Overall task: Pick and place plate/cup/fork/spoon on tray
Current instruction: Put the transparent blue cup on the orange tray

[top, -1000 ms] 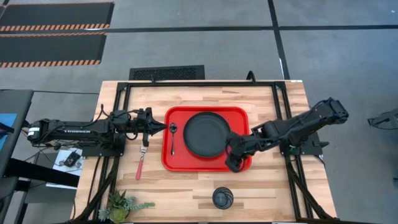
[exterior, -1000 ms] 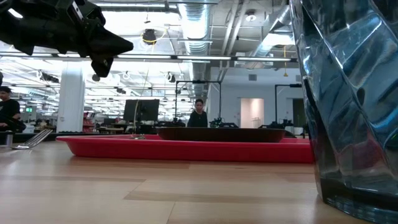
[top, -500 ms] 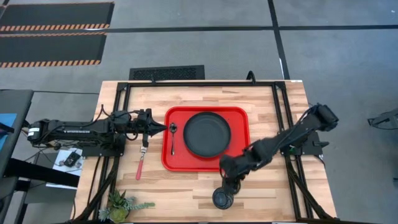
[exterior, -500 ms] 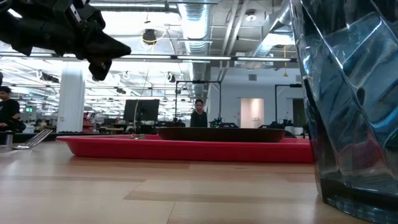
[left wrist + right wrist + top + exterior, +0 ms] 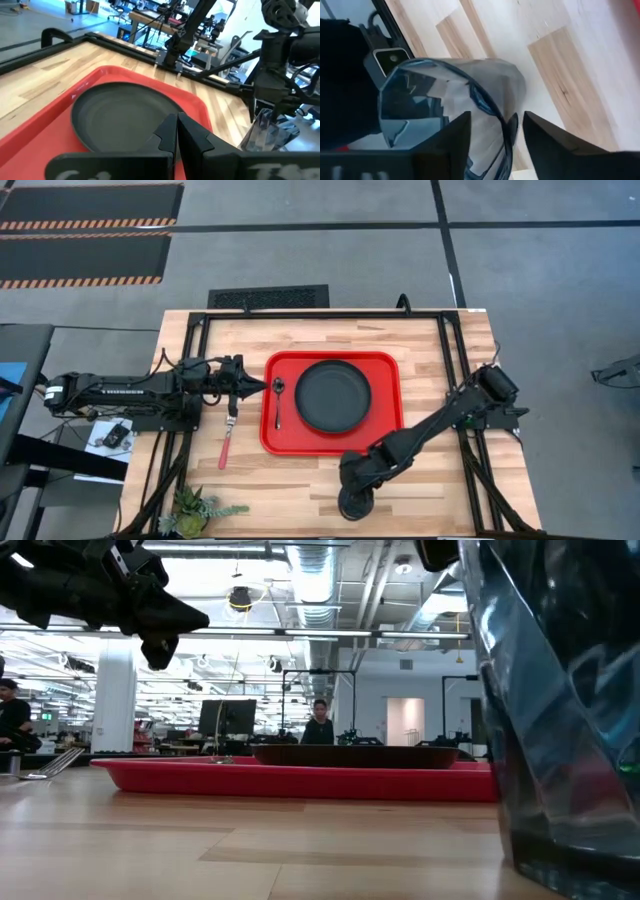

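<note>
The see-through cup (image 5: 445, 105) stands upright on its base on the wood near the table's near edge (image 5: 352, 505); it fills the right of the low view (image 5: 570, 710). My right gripper (image 5: 495, 145) is open right above it (image 5: 357, 485), one finger over the cup's mouth and one outside its wall. The black plate (image 5: 333, 396) and the dark spoon (image 5: 278, 400) lie on the red tray (image 5: 385, 442). The red-handled fork (image 5: 227, 442) lies on the table left of the tray. My left gripper (image 5: 255, 387) is shut and empty, raised by the tray's left edge.
A small potted plant (image 5: 195, 508) stands at the near left corner. Black frame rails (image 5: 462, 380) run along both sides of the table. The cup is close to the table's near edge. A person (image 5: 320, 722) stands in the room beyond.
My right gripper has gone from over the tray's near right corner toward the table's near edge and down over the cup, its arm stretching out. The cup has been nudged slightly toward the near edge; the tray, plate, spoon and fork stay where they were.
</note>
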`<state>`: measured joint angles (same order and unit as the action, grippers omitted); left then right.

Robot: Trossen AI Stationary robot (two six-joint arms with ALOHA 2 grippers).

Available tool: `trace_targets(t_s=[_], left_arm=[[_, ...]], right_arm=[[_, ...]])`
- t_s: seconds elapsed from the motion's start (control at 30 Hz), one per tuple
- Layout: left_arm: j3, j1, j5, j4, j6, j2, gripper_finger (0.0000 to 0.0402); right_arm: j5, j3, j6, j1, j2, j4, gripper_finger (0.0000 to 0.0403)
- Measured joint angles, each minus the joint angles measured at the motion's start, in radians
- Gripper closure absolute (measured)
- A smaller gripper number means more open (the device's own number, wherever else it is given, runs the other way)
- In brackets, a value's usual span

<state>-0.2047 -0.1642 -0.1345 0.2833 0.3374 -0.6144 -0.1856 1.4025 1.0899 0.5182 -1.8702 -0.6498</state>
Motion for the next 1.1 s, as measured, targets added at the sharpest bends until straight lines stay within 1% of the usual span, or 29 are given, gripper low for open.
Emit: trace_targets(t_s=[0.17, 0.3, 0.37, 0.43, 0.6, 0.73, 0.8, 0.87, 1.0, 1.1], left_arm=[[0.0, 0.0, 0.0, 0.001, 0.009, 0.002, 0.0401], [0.0, 0.0, 0.0, 0.004, 0.013, 0.002, 0.0401], [0.0, 0.0, 0.0, 0.004, 0.014, 0.002, 0.0401], [0.0, 0.0, -0.001, 0.004, 0.014, 0.002, 0.0401], [0.001, 0.0, -0.001, 0.003, 0.012, 0.005, 0.0401], [0.001, 0.0, 0.005, 0.002, 0.009, 0.009, 0.0401], [0.001, 0.0, 0.021, 0.008, -0.004, 0.011, 0.0401], [0.001, 0.0, 0.039, 0.004, -0.012, 0.012, 0.0401], [0.001, 0.0, 0.045, 0.006, -0.016, 0.013, 0.0401], [0.001, 0.0, 0.065, 0.005, -0.012, 0.013, 0.0401]], right_arm=[[-0.001, 0.001, -0.022, -0.002, 0.0, -0.014, 0.0292], [-0.059, 0.001, -0.033, -0.015, 0.001, -0.023, 0.036], [-0.066, 0.0, -0.035, -0.024, 0.016, -0.031, 0.0386], [-0.053, 0.0, -0.028, -0.038, 0.043, -0.038, 0.039], [0.015, 0.0, -0.031, -0.096, 0.174, -0.157, 0.0368], [0.058, 0.001, -0.052, -0.193, 0.29, -0.273, 0.0382], [0.062, 0.001, -0.053, -0.268, 0.339, -0.348, 0.039], [0.077, 0.001, -0.099, -0.355, 0.372, -0.402, 0.0391], [0.083, 0.001, -0.269, -0.571, 0.405, -0.482, 0.0375], [0.081, 0.001, -0.42, -0.752, 0.4, -0.509, 0.0372]])
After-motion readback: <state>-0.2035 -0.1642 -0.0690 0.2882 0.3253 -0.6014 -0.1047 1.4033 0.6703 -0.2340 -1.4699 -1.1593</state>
